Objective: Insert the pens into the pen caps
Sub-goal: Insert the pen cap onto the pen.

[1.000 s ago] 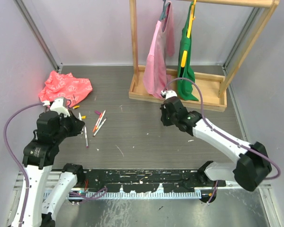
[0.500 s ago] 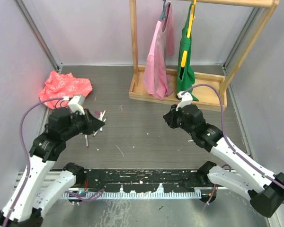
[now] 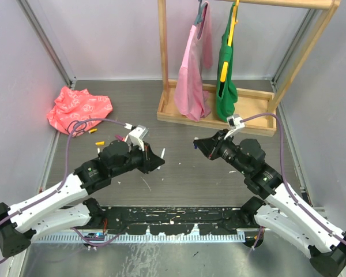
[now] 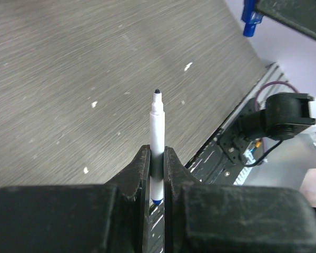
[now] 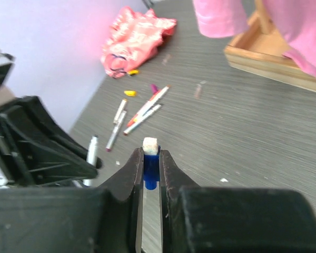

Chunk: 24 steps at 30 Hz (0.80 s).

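Note:
A white pen (image 4: 157,126) with a blue rear end and a dark tip is clamped in my left gripper (image 4: 157,158) and juts forward over the table. In the top view the left gripper (image 3: 158,157) points right, facing my right gripper (image 3: 197,143) across a short gap. The right gripper (image 5: 150,155) is shut on a blue pen cap (image 5: 150,171) with a whitish piece at its front. Several other pens (image 5: 142,110) lie on the table beyond it, with a yellow cap (image 5: 129,93) and a purple cap (image 3: 120,138) nearby.
A crumpled red cloth (image 3: 79,107) lies at the far left. A wooden rack (image 3: 219,109) with a pink and a green garment stands at the back right. A black rail (image 3: 173,222) runs along the near edge.
My left gripper has swung right, from beside the loose pens to the table's middle, carrying the pen. My right arm has risen and turned its gripper left to face it.

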{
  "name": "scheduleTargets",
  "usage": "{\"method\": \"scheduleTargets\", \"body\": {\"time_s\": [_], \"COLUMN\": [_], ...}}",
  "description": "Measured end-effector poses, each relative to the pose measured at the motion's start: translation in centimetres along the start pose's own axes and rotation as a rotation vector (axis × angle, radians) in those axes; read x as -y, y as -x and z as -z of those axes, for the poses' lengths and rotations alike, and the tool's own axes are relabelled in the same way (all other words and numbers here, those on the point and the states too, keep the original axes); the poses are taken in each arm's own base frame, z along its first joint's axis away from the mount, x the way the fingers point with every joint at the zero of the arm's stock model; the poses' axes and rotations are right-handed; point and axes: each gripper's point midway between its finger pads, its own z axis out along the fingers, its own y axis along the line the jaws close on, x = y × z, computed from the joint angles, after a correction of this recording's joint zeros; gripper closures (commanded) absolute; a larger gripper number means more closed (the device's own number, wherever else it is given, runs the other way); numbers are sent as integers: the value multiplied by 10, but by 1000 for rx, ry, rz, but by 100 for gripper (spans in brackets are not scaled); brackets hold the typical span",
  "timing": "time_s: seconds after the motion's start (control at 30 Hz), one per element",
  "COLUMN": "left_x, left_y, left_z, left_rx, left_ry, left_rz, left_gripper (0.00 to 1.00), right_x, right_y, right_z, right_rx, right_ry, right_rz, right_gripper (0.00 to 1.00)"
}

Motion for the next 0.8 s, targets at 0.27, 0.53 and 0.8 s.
{"method": "scheduleTargets", "body": {"time_s": [0.27, 0.53, 0.8], "left_x": [36, 58, 68], "left_y": [19, 33, 39], "left_z": [-8, 3, 14], "left_rx": [89, 138, 160], "left_ry": [-180, -286, -331], "left_rz": [-4, -25, -55], "left_gripper": [100, 100, 100], "right_x": [-39, -83, -105], "right_y": [27, 63, 52], "right_z": [0, 7, -9], "right_rx": [152, 301, 268], "right_ry": [203, 394, 492], "right_rz": [-145, -168, -161], "right_gripper": [100, 100, 100]}}
